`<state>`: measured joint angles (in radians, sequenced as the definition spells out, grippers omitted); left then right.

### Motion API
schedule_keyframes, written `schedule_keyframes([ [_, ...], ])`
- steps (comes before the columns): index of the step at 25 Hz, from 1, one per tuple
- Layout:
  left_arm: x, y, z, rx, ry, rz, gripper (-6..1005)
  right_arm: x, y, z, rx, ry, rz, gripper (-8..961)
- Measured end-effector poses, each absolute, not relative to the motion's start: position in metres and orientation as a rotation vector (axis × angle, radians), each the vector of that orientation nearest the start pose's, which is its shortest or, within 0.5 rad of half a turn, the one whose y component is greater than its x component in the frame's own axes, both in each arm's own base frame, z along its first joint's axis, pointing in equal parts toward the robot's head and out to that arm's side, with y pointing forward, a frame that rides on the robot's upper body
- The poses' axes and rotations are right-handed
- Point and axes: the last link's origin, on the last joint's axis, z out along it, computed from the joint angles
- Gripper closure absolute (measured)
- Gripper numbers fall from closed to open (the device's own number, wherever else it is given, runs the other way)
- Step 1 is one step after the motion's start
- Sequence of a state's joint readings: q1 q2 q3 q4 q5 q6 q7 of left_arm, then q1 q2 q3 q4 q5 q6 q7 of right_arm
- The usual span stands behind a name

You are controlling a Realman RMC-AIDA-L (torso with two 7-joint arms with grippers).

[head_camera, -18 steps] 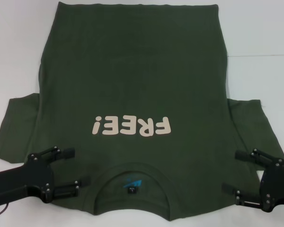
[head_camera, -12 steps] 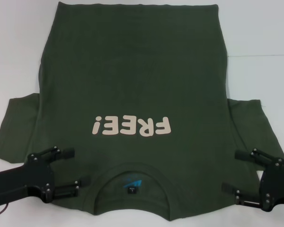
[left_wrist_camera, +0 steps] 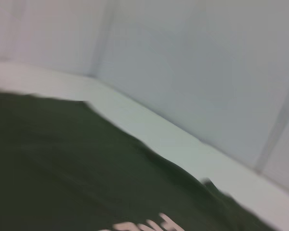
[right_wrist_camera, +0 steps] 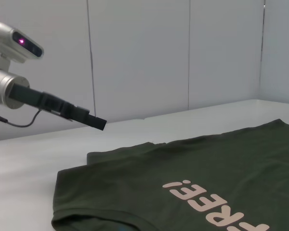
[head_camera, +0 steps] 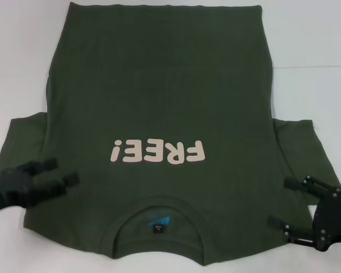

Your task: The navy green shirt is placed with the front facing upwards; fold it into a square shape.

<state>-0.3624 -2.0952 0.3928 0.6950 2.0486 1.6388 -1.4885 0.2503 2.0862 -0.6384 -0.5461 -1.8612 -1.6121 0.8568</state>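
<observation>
Olive-green cotton, dark and matte: the shirt [head_camera: 159, 114] lies flat, front up, on the white table [head_camera: 312, 45], filling most of the head view. Collar [head_camera: 159, 210] at 6 o'clock, nearest the robot; hem at 12 o'clock, far side. Both short sleeves spread out, one toward 8 o'clock, one toward 4 o'clock. Cream "FREE!" lettering [head_camera: 158, 152] sits just above the collar and reads upside down from the head camera. A small blue and black neck label [head_camera: 158, 223] shows inside the round collar. Cloth mostly smooth, with faint creases along the body's sides and soft folds where the sleeves meet the body. Not folded yet.

Left gripper [head_camera: 61, 172] at 8 o'clock, over the left sleeve near the shoulder, blurred; fingers look wide apart with nothing between them. In the right wrist view it appears raised clear of the cloth, above the table [right_wrist_camera: 29, 159].

Right gripper [head_camera: 277, 203] at 4 o'clock, at the right shoulder beside the sleeve, fingers spread wide apart, low over the fabric; contact with the cloth cannot be judged.

Left wrist view shows only shirt [left_wrist_camera: 62, 163], table edge and a pale wall [left_wrist_camera: 183, 72].
</observation>
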Motion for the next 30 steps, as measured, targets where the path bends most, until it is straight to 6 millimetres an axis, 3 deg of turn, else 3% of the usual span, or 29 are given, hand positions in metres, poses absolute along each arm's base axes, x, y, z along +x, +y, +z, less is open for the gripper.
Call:
schedule_keyframes([
  [6, -0.337, 0.295, 0.077, -2.179, -1.493, -0.881, 94, 0.331, 0.242, -0.004, -2.517, 0.389, 0.743, 29],
  [13, -0.358, 0.311, 0.100, -1.858, -1.920, -0.651, 95, 0.331, 0.242, -0.004, -2.521, 0.388, 0.743, 28],
  [14, -0.358, 0.311, 0.100, -1.858, -1.920, -0.651, 95, 0.330, 0.242, -0.004, -2.521, 0.387, 0.744, 28],
  [16, -0.370, 0.320, 0.098, -1.784, -1.955, -0.469, 95, 0.330, 0.242, -0.004, -2.522, 0.387, 0.745, 29],
  [30, -0.379, 0.330, 0.097, -1.710, -1.925, -0.403, 95, 0.329, 0.243, -0.004, -2.521, 0.387, 0.752, 29],
])
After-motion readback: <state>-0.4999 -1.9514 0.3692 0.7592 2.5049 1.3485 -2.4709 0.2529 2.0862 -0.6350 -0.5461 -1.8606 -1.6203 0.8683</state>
